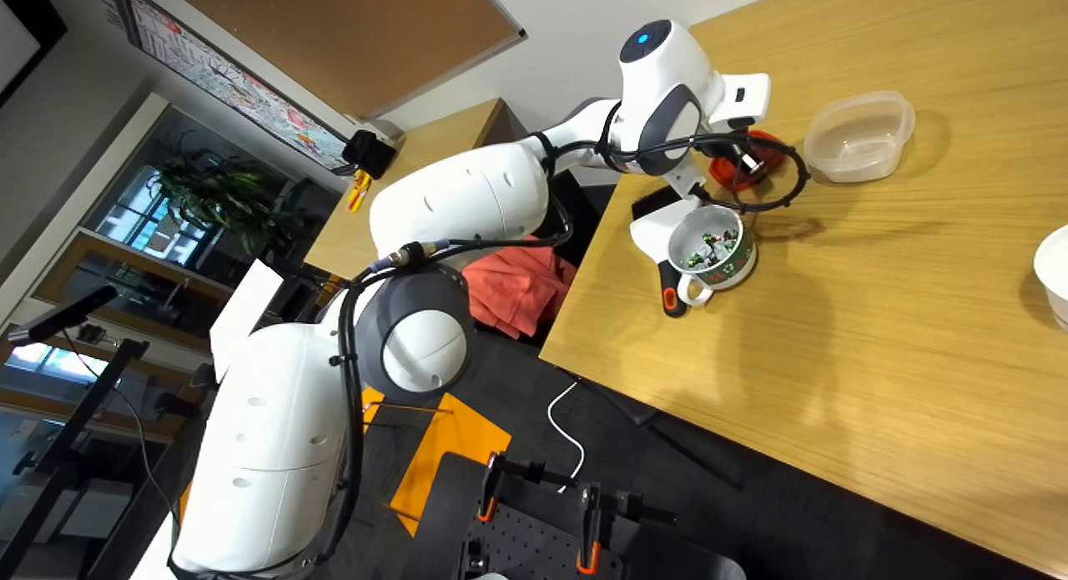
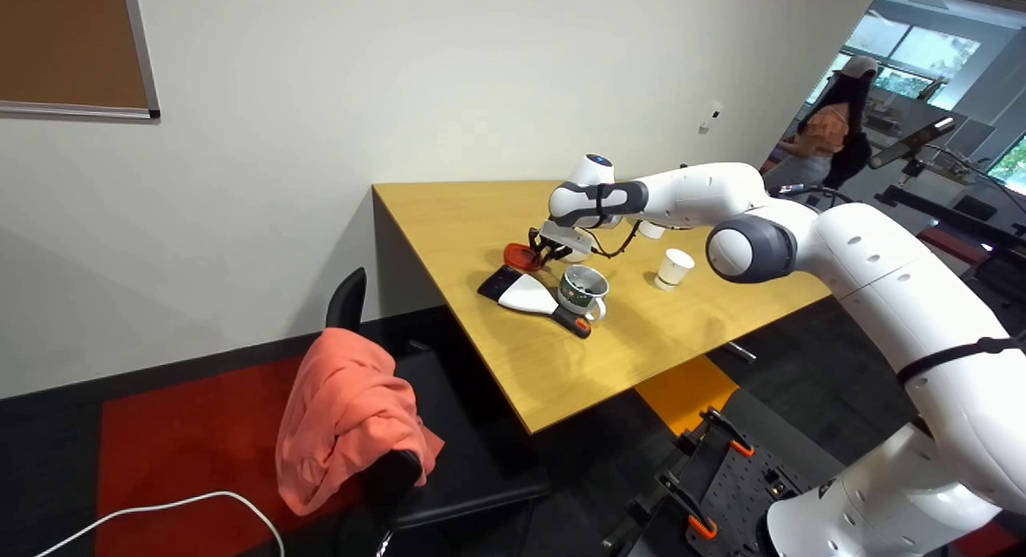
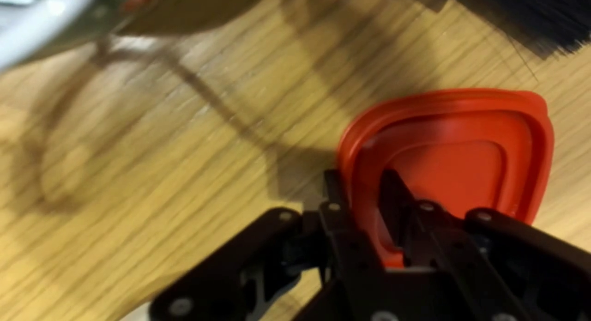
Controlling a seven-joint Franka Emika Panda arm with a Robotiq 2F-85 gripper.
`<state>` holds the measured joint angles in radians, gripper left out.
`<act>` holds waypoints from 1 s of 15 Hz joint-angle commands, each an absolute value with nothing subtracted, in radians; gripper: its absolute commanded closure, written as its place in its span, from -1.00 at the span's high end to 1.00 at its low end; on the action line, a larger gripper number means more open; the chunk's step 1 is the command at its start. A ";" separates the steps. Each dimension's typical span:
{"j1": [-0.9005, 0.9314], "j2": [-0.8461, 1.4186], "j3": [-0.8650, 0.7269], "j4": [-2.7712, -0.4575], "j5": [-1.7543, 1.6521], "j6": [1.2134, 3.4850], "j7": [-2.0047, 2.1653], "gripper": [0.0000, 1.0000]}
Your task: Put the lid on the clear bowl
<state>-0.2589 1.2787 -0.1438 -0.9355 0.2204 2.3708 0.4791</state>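
Lid (image 3: pixel 450 166). One; red, rounded-square. Lies flat, recessed face up, toward the short edge of the table (image 2: pixel 561 373), on the chair (image 2: pixel 465 429) side. Whether that face is top or underside cannot be told.

Gripper (image 3: pixel 361 187). One; black, pointing down at the lid's side away from the short edge. Fingers (image 3: pixel 396 210) parted astride the rim, one outside, one within the recess, a gap showing, yet closed on the rim: lid now held. Placed so, it seems, because a thin standing rim is the one part a pinch can take.

Clear bowl (image 1: pixel 868 158). One; upright, uncovered, beside the lid and farther from the short edge. Its upward mouth suits a lid lowered from above; light plastic may skid if bumped.

Mug (image 1: pixel 734 271). One; holding small bright pieces (image 1: pixel 713 249), standing nearer the front long edge than the lid. Best given a wide berth.

Brush (image 2: pixel 529 295). One; bristles toward the short edge, handle just beside the mug. Out of the lid's likely path.

Cup (image 2: pixel 668 273). One; white, well apart from the short edge. No evident part in the job.

Cloth (image 2: pixel 361 421). One; draped on the chair, off the table.
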 commanded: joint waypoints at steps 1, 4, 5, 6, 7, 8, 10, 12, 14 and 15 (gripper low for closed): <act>-0.263 1.284 -0.140 -0.902 0.229 2.332 0.502 -0.88; -0.272 1.221 -0.133 -0.952 0.230 2.342 0.460 -0.88; -0.281 1.199 -0.123 -0.963 0.232 2.337 0.430 -0.88; -0.287 1.178 -0.123 -0.972 0.227 2.336 0.404 -0.88; -0.295 1.160 -0.121 -0.974 0.224 2.327 0.373 -0.88; -0.306 1.143 -0.118 -0.974 0.224 2.321 0.338 -0.88; -0.334 1.105 -0.107 -0.970 0.217 2.261 0.235 -0.88; -0.365 1.072 -0.109 -0.955 0.209 2.163 0.125 -0.88; -0.404 1.044 -0.104 -0.935 0.210 2.058 -0.001 -0.88; -0.418 1.034 -0.110 -0.926 0.208 2.019 -0.042 -0.88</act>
<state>-0.3694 1.0899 -0.1294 -0.9250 0.2172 2.1387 0.0880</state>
